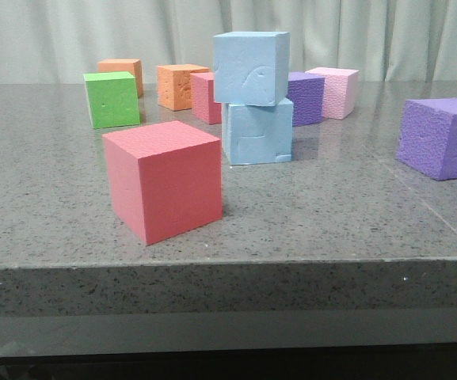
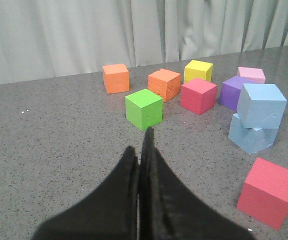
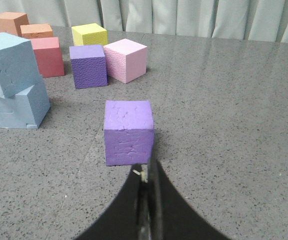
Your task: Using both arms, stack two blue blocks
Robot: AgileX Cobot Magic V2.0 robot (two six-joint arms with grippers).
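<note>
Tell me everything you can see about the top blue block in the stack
The top blue block is a pale sky-blue cube that looks like foam, with a curved crease and small dents on its front face. It sits upright on the lower blue block, turned slightly so its edges do not line up and one side overhangs. Only the lower block touches it; neither gripper is on it. The stack stands on the grey speckled table, in front of a purple cube and a red one.

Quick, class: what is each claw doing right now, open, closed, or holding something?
Left claw: closed, holding nothing.
Right claw: closed, holding nothing.
</note>
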